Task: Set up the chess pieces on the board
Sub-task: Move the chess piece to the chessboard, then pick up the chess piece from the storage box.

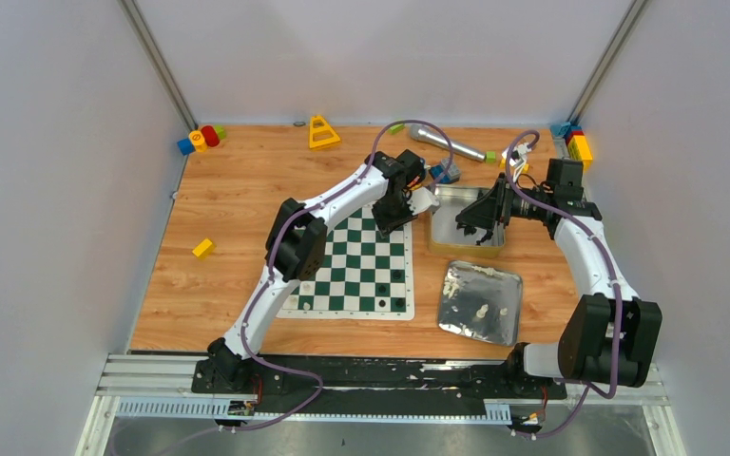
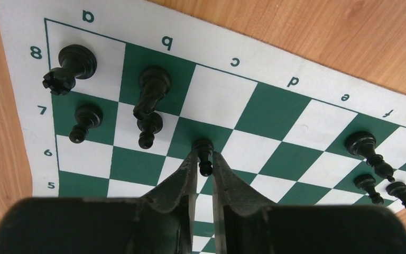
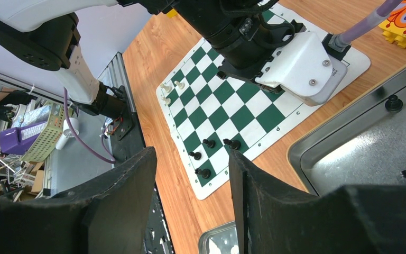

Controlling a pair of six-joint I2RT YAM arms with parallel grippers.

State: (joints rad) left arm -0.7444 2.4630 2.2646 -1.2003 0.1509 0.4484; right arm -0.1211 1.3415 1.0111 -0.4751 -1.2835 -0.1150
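The green-and-white board lies in the middle of the table. My left gripper hangs low over its far edge, jaws slightly parted on either side of a black pawn that stands on a green square of row 7. A black rook, a knight and two pawns stand at that corner, and four black pieces stand further along. My right gripper is open and empty above the deep tin. Three white pieces stand on the board's near side.
A flat silver tray with white pieces lies right of the board. Black pieces lie in the deep tin. A yellow block, a yellow triangle toy, coloured blocks and a silver microphone lie about the table.
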